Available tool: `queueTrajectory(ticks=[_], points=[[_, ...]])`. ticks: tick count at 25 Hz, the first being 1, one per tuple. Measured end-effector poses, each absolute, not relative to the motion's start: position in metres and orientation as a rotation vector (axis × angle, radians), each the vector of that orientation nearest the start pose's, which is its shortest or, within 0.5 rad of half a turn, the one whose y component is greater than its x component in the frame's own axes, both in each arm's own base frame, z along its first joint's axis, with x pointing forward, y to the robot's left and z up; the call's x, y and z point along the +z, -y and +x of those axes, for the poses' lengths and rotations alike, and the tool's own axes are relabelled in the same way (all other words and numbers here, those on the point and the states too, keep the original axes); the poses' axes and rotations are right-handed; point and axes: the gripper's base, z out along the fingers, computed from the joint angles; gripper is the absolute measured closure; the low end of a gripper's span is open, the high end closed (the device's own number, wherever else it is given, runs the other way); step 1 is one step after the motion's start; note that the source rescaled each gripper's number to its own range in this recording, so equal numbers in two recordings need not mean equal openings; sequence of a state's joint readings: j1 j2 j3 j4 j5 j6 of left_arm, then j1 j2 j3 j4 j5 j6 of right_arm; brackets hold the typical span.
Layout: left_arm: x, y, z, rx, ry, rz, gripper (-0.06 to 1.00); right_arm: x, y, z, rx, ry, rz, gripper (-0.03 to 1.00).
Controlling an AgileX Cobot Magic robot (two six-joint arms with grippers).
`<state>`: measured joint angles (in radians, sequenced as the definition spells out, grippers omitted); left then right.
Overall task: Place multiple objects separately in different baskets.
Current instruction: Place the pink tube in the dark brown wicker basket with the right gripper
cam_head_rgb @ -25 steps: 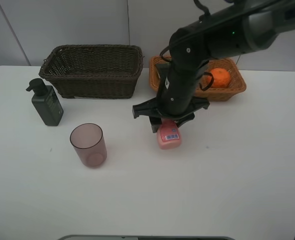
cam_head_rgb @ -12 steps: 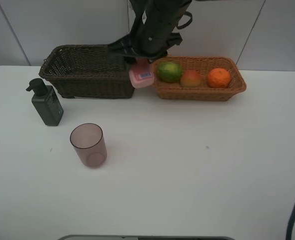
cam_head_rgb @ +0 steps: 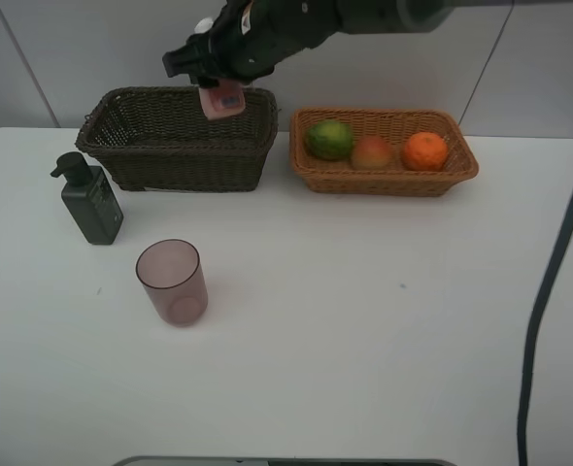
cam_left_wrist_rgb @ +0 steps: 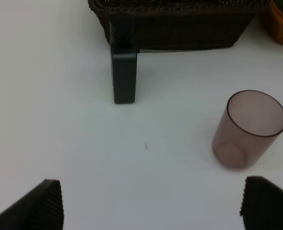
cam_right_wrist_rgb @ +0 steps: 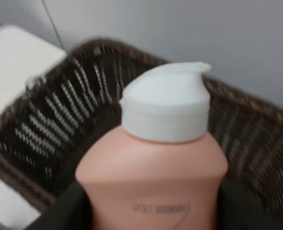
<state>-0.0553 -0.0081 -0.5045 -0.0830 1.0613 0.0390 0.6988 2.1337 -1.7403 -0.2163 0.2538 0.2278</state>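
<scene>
The white worktop (cam_head_rgb: 384, 320) carries the dark brown basket (cam_head_rgb: 180, 160). Over its rear, the right jaws are clamped on the small pink bottle (cam_head_rgb: 220, 100), its long axis across them and its white cap (cam_right_wrist_rgb: 164, 103) pointing up, away from the basket. The left jaws gape wide, empty.

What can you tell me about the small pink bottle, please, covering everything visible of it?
The pink bottle is small and looks like smooth peach-pink plastic, with rounded shoulders, a closed white flip cap and faint print low on its body; the high view shows a small label. The right fingers clamp its sides, and nothing else touches it. It is held in the air over the dark wicker basket, near its right end, not yet inside.
</scene>
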Motion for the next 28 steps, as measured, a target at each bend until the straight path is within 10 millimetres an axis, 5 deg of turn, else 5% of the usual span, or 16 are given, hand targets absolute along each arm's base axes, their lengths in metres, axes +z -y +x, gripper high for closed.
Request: queueTrajectory(ticks=[14,22,24,28], points=[[0.279,0.006,-0.007,-0.109,-2.029,0.100,-0.01,0.160,-0.321,0.427,0.421,-1.949,-0.643,0.97],[0.279,0.006,-0.007,-0.109,-2.029,0.100,-0.01,0.150,-0.320,0.430,0.421,-1.955,-0.641,0.97],[0.279,0.006,-0.007,-0.109,-2.029,0.100,-0.01,0.150,-0.320,0.430,0.421,-1.954,-0.641,0.81],[0.279,0.006,-0.007,-0.109,-2.029,0.100,-0.01,0.150,-0.320,0.430,0.426,-1.958,-0.631,0.35]])
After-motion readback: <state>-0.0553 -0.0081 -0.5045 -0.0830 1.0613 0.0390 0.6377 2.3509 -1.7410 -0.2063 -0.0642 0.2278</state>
